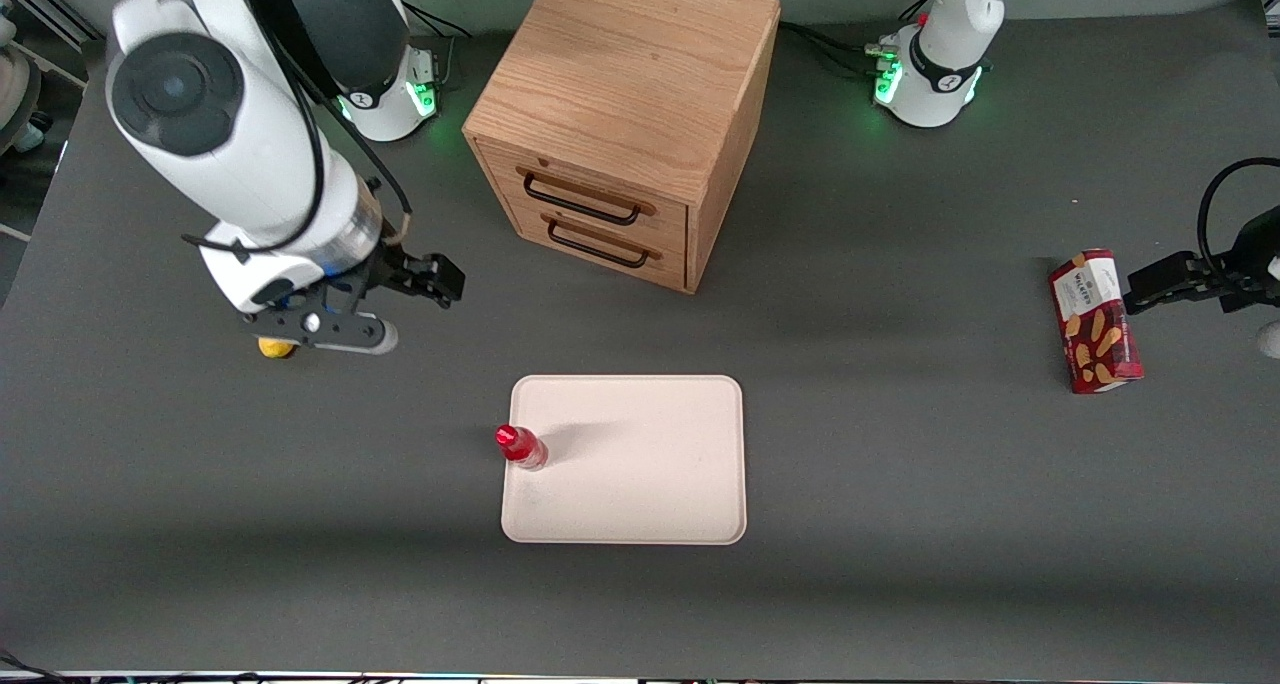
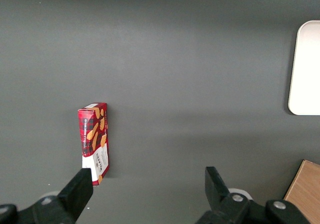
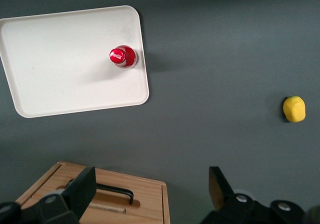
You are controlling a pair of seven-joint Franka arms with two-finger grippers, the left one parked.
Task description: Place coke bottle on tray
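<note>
One coke bottle (image 1: 520, 446), small, glossy red, capped, stands upright on the tray (image 1: 640, 484) just inside its edge nearest the working arm, lower centre of the front view. One tray: flat, cream-pink, rounded corners, low rim. Gripper (image 1: 335, 326) at middle left, raised, well apart from bottle; fingers (image 3: 82, 191) spread, holding nothing. One yellow lump (image 1: 274, 348) beneath it. One wooden two-drawer cabinet (image 1: 625, 114), upper centre. One red biscuit box (image 1: 1095, 321), far right.
</note>
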